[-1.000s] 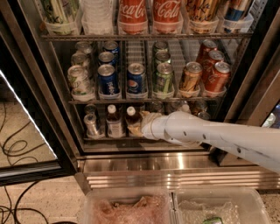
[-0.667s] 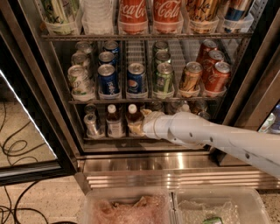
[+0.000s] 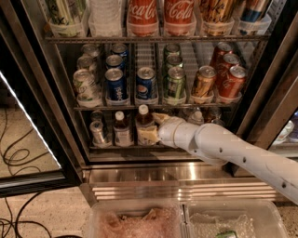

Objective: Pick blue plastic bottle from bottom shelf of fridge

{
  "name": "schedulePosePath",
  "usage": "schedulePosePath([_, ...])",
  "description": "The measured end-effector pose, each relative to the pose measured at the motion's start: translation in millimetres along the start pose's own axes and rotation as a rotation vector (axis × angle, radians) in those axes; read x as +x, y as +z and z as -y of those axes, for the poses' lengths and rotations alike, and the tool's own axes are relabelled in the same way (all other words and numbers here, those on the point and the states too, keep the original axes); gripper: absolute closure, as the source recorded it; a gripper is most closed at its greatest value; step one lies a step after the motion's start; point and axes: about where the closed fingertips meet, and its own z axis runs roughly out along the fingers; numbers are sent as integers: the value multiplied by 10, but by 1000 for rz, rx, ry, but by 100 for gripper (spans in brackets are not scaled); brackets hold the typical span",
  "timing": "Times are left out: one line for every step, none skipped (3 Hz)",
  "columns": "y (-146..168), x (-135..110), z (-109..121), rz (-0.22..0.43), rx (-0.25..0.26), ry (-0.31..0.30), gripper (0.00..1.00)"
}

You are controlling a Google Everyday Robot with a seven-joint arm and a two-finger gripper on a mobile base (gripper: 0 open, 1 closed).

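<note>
Claw [image 3: 152, 126] clamped on the blue plastic bottle [image 3: 143, 121], bottom shelf [image 3: 111, 147] of the fridge [image 3: 153, 175]

Left to right down there: a small silver can [image 3: 98, 132], a twin brown bottle [image 3: 122, 132] with a white cap, then ours, cream fingers [image 3: 150, 135] pinching its whitish label. Its cap now looks a bit higher than the twin's; a second ago they were about level. Smooth white arm [image 3: 233, 153] comes in from the right. Pepsi cans [image 3: 145, 83] sit above on the wire rack, Coca-Cola [image 3: 143, 11] on top.

Single close high view, angled down into the fridge [image 3: 139, 174], hand [image 3: 153, 126] at the bottom shelf [image 3: 107, 146].
</note>
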Motion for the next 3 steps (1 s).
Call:
schedulePosePath([-146, -61, 3, 53, -38, 0, 100])
schedulePosePath([-154, -58, -114, 50, -79, -1, 100])
schedulePosePath([-154, -58, -114, 50, -79, -1, 100])
